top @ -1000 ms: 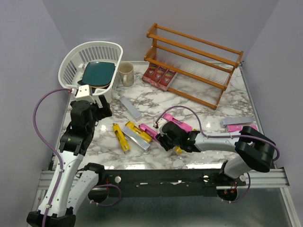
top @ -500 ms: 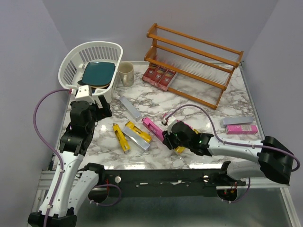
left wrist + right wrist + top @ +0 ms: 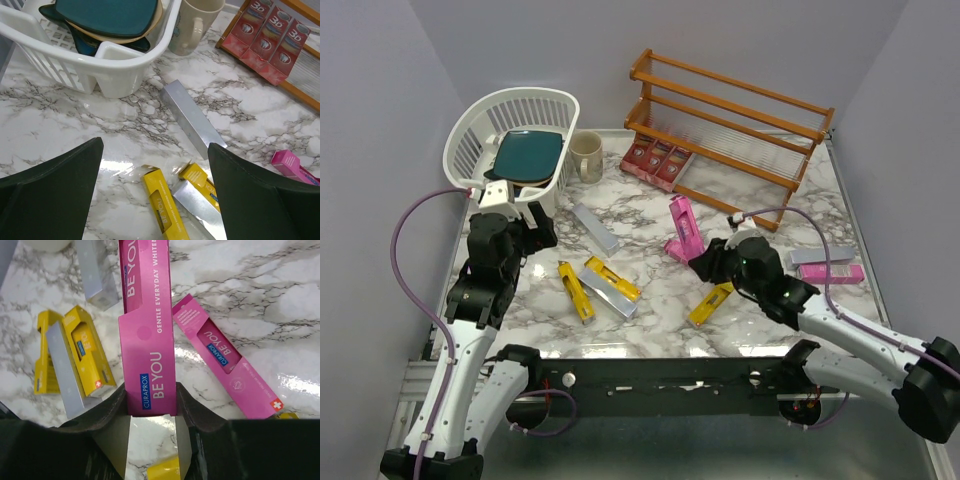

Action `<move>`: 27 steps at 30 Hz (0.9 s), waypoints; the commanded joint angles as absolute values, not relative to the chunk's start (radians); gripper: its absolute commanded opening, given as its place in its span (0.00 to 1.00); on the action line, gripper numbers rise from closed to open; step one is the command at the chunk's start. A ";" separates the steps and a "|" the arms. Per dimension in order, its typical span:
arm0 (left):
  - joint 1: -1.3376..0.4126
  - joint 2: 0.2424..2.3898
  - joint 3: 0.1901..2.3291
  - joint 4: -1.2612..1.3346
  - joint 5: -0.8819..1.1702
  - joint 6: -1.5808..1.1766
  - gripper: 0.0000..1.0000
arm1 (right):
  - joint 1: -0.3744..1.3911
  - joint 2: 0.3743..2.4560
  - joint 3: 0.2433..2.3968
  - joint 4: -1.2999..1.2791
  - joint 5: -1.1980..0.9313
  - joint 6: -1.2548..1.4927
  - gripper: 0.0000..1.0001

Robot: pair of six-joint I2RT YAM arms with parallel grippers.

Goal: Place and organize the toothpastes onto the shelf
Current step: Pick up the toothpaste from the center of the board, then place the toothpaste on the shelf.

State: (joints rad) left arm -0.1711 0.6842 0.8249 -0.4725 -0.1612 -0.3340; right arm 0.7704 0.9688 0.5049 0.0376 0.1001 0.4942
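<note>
Magenta-pink toothpaste carton (image 3: 145, 355) is clamped at its near end in the right gripper (image 3: 150, 407), fingers (image 3: 112, 412) pressed on both sides. It stands roughly upright over the white marble tabletop (image 3: 645, 212), in front of the reddish-brown wooden three-tier shelf (image 3: 730, 110) and apart from it. Second magenta-pink carton (image 3: 220, 360) lies flat just beside the held one. Three red cartons (image 3: 657, 160) sit side by side on the shelf's bottom tier, at its left end. Long silver-grey carton (image 3: 595, 227) lies flat in front of the shelf's left end, apart from it. Two yellow cartons (image 3: 575, 290) and a long silver-grey carton (image 3: 610, 300) lie clustered farther out from the shelf. Single yellow carton (image 3: 710, 303) lies near the right gripper. Grey carton (image 3: 823, 257) and pink carton (image 3: 830, 273) lie together in front of the shelf's right end. Left gripper (image 3: 155, 170) hangs left of the shelf, jaws wide apart with nothing between, near the white plastic basket (image 3: 470, 150) and beige mug (image 3: 586, 155).
</note>
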 commanded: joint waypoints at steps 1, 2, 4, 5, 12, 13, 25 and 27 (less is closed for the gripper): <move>-0.161 0.669 0.813 -0.456 -0.132 -0.341 0.99 | 0.637 0.972 0.499 0.133 -0.106 0.638 0.31; -0.161 0.667 0.811 -0.456 -0.130 -0.342 0.99 | 0.602 0.989 0.500 0.140 -0.123 0.672 0.31; -0.163 0.664 0.810 -0.453 -0.126 -0.341 0.99 | 0.571 1.008 0.491 0.178 -0.170 0.702 0.31; -0.161 0.661 0.810 -0.453 -0.123 -0.342 0.99 | 0.546 1.014 0.486 0.193 -0.181 0.728 0.31; -0.161 0.655 0.801 -0.446 -0.101 -0.348 0.99 | 0.508 1.071 0.511 0.305 -0.207 0.837 0.32; -0.161 0.653 0.801 -0.445 -0.101 -0.350 0.99 | 0.505 1.083 0.517 0.323 -0.199 0.848 0.32; -0.163 0.626 0.776 -0.439 -0.081 -0.356 0.99 | 0.405 1.127 0.531 0.456 -0.139 1.037 0.33; -0.166 0.623 0.776 -0.439 -0.078 -0.354 0.99 | 0.384 1.150 0.529 0.448 -0.166 1.068 0.33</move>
State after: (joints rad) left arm -0.1692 0.6403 0.7887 -0.4534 -0.1104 -0.3481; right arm 0.4236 1.1210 0.5163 0.3668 -0.1616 0.9695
